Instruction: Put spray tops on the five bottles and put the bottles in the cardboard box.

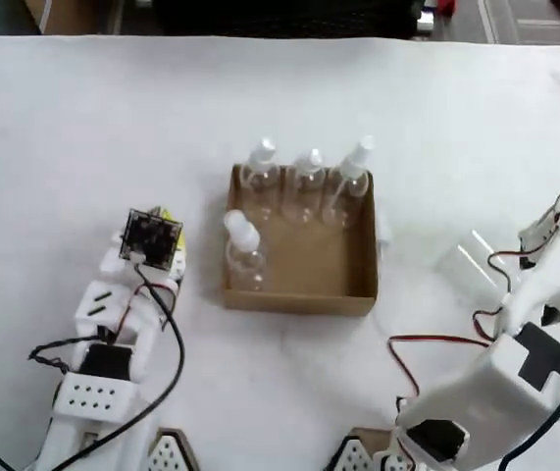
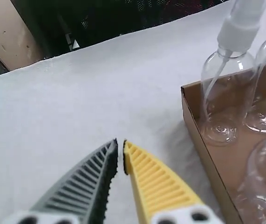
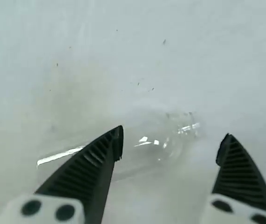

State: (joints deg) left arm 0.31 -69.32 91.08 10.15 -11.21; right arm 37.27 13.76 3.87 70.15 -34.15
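— Where are the bottles?
— Four spray-topped bottles (image 1: 243, 257) stand in the cardboard box (image 1: 304, 285) at centre frame. A fifth, clear bottle (image 1: 464, 260) lies on the white table (image 1: 83, 118) at right. It is barely visible and its neck is hard to make out.
— And the pincers?
— The right gripper (image 3: 172, 135) is spread wide above that bottle. The left gripper (image 2: 120, 145) is pressed together and empty, left of the box.

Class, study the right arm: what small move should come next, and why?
Probably lower the right end effector and close it on the clear bottle lying on the table beneath its open jaws. Four capped bottles already stand in the box, so this one seems the last.
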